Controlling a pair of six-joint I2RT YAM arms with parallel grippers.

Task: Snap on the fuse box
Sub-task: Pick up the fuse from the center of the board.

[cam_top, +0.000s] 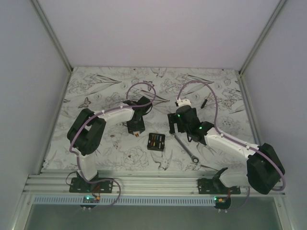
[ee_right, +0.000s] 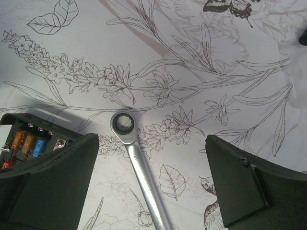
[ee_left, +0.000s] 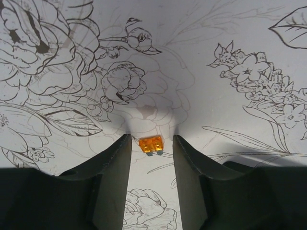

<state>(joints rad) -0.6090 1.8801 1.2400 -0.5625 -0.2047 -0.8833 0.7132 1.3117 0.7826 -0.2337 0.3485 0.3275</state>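
The fuse box (cam_top: 156,141), a small black square box with rows of coloured fuses, lies on the flowered table between the two arms. In the right wrist view its corner (ee_right: 29,143) shows at the left, partly behind my left finger. My left gripper (cam_top: 135,130) points down at the table to the left of the box. Its jaws (ee_left: 151,137) stand partly open on either side of a loose orange fuse (ee_left: 151,144) without touching it. My right gripper (cam_top: 175,128) hangs wide open (ee_right: 152,140) over the silver wrench (ee_right: 139,167), holding nothing.
The wrench (cam_top: 187,147) lies diagonally just right of the fuse box. A small thin black stick (cam_top: 205,102) rests farther back on the right. White walls close in the table on the left, right and back.
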